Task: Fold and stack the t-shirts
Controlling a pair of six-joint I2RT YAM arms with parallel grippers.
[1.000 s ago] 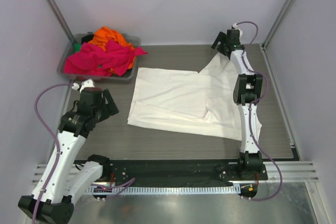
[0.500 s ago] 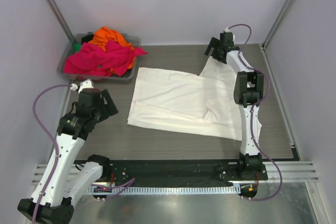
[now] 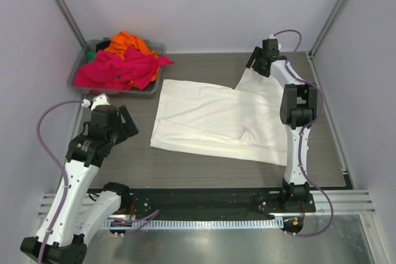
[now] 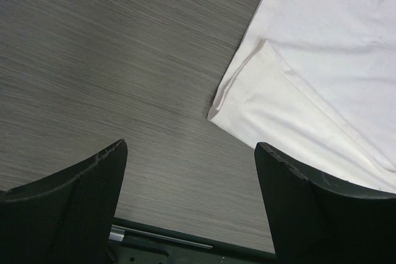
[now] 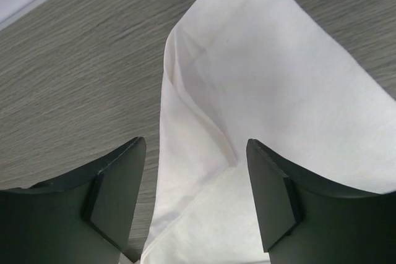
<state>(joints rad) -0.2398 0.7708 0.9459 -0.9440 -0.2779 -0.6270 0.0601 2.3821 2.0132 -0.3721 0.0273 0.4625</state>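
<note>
Between the spread fingers of the right hand (image 5: pixel 195 143) lies a far corner of the cream t-shirt (image 5: pixel 266 85), ungripped, rumpled on the counter (image 5: pixel 74 72). Leftward, the left hand (image 4: pixel 190 146) hovers, fingers apart, by its near corner. Folding looks barely begun; beyond, pink and orange t-shirts (image 3: pixel 120 66) wait in the bin (image 3: pixel 77 68), unstacked.
</note>
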